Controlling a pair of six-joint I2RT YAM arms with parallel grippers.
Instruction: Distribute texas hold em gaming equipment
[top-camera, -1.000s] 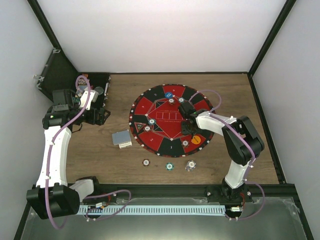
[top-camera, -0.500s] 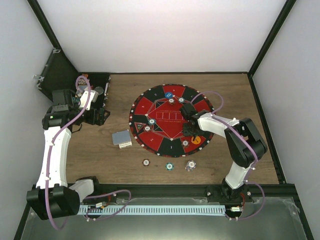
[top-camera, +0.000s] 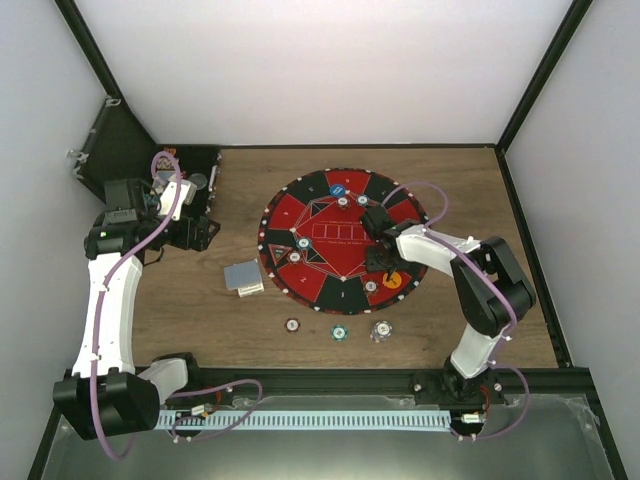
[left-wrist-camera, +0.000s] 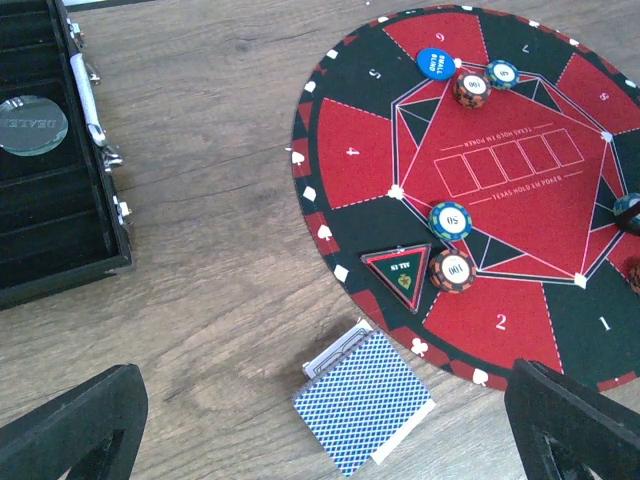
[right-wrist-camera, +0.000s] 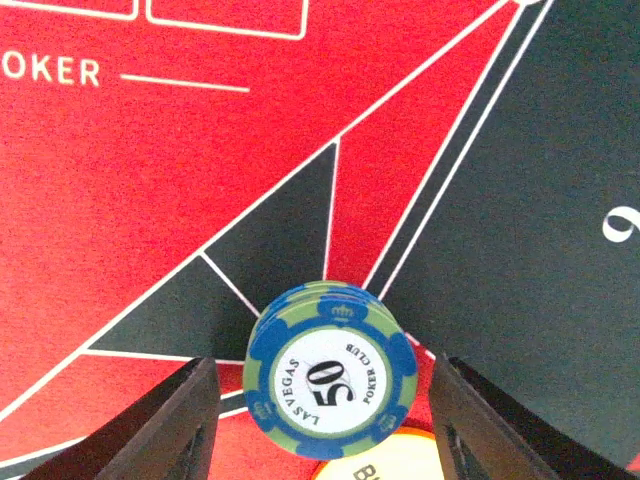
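Observation:
My right gripper (right-wrist-camera: 322, 368) is open low over the right side of the round mat (top-camera: 320, 262). A short stack of blue-and-green 50 chips (right-wrist-camera: 330, 385) stands between its fingers with a gap on each side. It is next to the orange button (right-wrist-camera: 392, 466), which also shows in the top view (top-camera: 393, 280). My left gripper (left-wrist-camera: 325, 385) is open and empty, high above the deck of cards (left-wrist-camera: 365, 402), which lies left of the mat (top-camera: 243, 276). Other chips (left-wrist-camera: 450, 220) and a blue button (left-wrist-camera: 434, 62) lie on the mat.
An open black case (left-wrist-camera: 50, 210) with a clear dealer button (left-wrist-camera: 30, 125) stands at the far left. Three loose chips (top-camera: 339, 333) lie on the wood in front of the mat. A small triangular all-in marker (left-wrist-camera: 398, 272) lies on the mat's left part.
My right arm's elbow has swung a little to the right and its gripper has settled slightly nearer the orange button. The left arm has not moved.

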